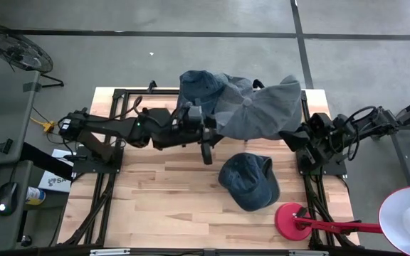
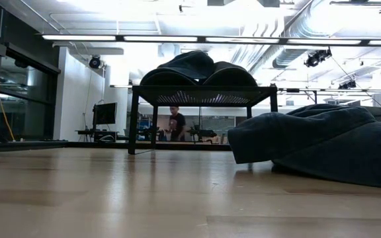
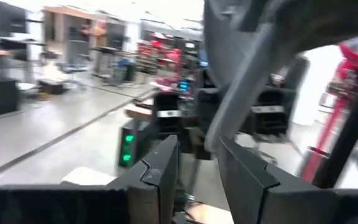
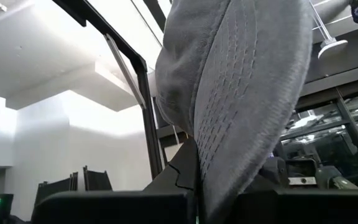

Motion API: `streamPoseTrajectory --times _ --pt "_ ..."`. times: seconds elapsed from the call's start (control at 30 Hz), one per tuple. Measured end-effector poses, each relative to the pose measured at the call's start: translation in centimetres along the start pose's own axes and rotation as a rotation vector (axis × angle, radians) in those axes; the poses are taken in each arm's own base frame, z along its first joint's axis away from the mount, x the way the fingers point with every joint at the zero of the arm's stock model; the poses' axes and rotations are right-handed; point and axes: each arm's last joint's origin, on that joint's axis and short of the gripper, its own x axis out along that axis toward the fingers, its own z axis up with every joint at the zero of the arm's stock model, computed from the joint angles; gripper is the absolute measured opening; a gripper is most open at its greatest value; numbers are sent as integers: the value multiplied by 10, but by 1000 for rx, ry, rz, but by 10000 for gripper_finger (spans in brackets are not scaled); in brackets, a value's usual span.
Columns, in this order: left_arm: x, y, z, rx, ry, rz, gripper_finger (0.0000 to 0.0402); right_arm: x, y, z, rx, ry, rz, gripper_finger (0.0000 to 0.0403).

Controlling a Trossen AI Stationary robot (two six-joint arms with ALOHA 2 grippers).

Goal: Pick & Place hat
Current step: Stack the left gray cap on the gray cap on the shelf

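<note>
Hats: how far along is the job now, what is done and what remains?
Done, it seems: one dark blue hat lies on the table. In hand: the right gripper pinches the brim of a grey hat high above the table; the left gripper hovers open beside it. Left: setting that hat down, and a hat pile on the rack.

Wooden table (image 1: 155,206) under blue hat (image 1: 249,181)

The table (image 1: 169,192) is viewed straight down from overhead and level from its surface. Each wrist camera is pressed close behind its own fingers. The hat (image 1: 249,181) (image 2: 323,142) is shared by overhead and level views.
</note>
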Motion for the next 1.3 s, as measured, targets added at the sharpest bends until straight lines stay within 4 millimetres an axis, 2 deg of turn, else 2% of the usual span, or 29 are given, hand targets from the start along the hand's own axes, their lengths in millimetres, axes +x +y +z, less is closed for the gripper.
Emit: streamPoseTrajectory --times 0.13,0.8,0.9,1.07,1.3 --pt "2 2 3 -7 -15 -95 113 0 0 0 -4 2 -1 3" --pt "19 -4 -9 2 -87 -126 111 2 -1 -8 -6 32 -22 3" --pt "20 -4 -10 3 -86 -118 90 2 -1 -8 -4 33 -25 3" --pt "19 -4 -10 5 -89 -117 15 2 -2 -8 6 35 -49 4" --pt "19 -3 -9 -1 -91 -95 7 2 -4 -13 -9 87 -89 55"
